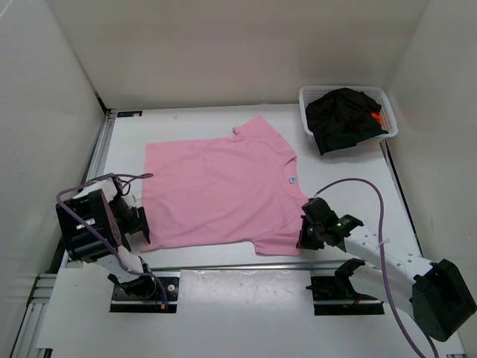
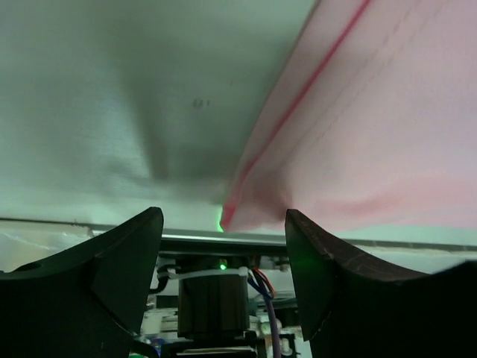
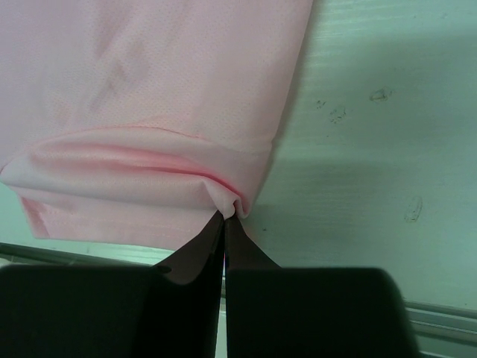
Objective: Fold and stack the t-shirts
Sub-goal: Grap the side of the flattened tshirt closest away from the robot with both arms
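Note:
The light pink t-shirt (image 1: 220, 190) lies spread flat on the white table, collar toward the right. My right gripper (image 1: 307, 237) is shut on the edge of its near right sleeve; in the right wrist view the pink cloth (image 3: 149, 112) bunches at the closed tips (image 3: 226, 218). My left gripper (image 1: 141, 224) is open and empty beside the shirt's near left hem corner; that corner (image 2: 238, 212) sits just beyond the gap between my fingers (image 2: 223, 224). The black t-shirt (image 1: 343, 115) lies crumpled in the basket, with a bit of the orange t-shirt (image 1: 377, 117) showing beneath it.
The white mesh basket (image 1: 307, 97) stands at the back right corner. White walls enclose the table on three sides. A metal rail (image 1: 223, 267) runs along the near edge, with both arm bases in front of it.

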Robot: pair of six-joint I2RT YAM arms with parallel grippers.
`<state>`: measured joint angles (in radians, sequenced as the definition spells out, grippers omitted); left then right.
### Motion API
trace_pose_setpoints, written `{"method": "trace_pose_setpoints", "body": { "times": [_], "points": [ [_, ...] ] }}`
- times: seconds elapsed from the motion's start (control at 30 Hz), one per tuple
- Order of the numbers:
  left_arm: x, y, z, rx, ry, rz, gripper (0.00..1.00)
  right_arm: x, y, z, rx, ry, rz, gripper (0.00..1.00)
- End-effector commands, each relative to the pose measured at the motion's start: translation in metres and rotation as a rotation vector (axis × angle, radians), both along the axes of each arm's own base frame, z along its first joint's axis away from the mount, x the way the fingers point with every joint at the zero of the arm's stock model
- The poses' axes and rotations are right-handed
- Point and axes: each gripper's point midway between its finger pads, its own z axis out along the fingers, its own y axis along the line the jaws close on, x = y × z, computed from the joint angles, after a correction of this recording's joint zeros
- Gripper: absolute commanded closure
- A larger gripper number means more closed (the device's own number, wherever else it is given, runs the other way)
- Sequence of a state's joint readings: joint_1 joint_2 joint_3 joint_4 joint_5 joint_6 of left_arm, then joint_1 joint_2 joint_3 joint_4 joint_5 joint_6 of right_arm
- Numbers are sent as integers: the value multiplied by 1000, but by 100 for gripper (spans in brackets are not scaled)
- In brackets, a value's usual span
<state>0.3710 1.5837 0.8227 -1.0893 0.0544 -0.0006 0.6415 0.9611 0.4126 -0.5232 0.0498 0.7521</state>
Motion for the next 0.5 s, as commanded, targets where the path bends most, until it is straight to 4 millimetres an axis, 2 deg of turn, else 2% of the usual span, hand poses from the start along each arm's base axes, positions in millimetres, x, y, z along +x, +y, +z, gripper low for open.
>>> {"method": "trace_pose_setpoints", "body": {
  "times": [0.0, 0.07, 0.1, 0.2, 0.3, 0.33, 0.37, 0.4, 0.47],
  "points": [
    [4, 4, -16, 65, -3, -75, 25, 1, -4, -1, -8, -17, -8, 100],
    [0, -3, -21, 57, 19, -111, 30, 2, -5, -1, -18, -24, -3, 100],
    [2, -5, -25, 59, 13, -128, 39, 3, -5, 1, -12, -33, -3, 100],
    [5, -12, -31, 36, 16, -149, 50, 3, -4, 1, -9, -31, -12, 100],
    [7, -12, -32, 35, 20, -149, 66, 2, -4, 2, 3, -38, -21, 100],
    [4, -12, -31, 35, 19, -149, 72, 2, -4, 2, 3, -38, -21, 100],
    [1, -13, -31, 35, 19, -149, 86, 3, -4, 3, 8, -45, -22, 100],
    [1, -13, -31, 35, 19, -149, 90, 4, -5, 3, 5, -47, -34, 100],
    [1, -11, -26, 49, 5, -151, 90, 12, -1, 13, 16, -75, -38, 100]
  ]
}}
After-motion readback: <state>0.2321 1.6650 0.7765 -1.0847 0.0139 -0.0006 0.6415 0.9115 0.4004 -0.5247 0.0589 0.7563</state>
